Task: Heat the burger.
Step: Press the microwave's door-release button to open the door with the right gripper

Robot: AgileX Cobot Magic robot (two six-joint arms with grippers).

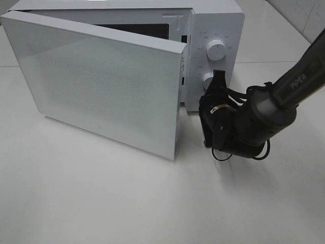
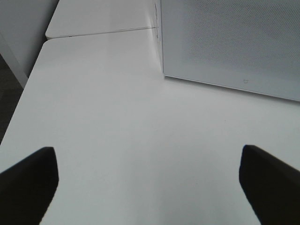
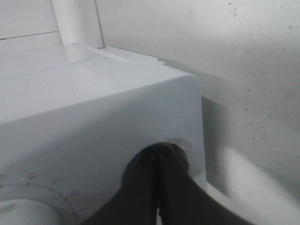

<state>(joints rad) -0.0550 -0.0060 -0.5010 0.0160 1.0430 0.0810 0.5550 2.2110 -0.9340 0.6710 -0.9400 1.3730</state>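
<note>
Burger shows in none of my views; I guess it sits behind the half-open microwave door. My right claw, pressed together, noses the lower dial, likely to open the door; left claw hangs spread above the bench

The microwave at the upper middle of the high view has a smooth, glossy white shell, perhaps painted metal. Its door, upper left, shows a fine dotted mesh under a satin face. The table is smooth, matt white.
</note>
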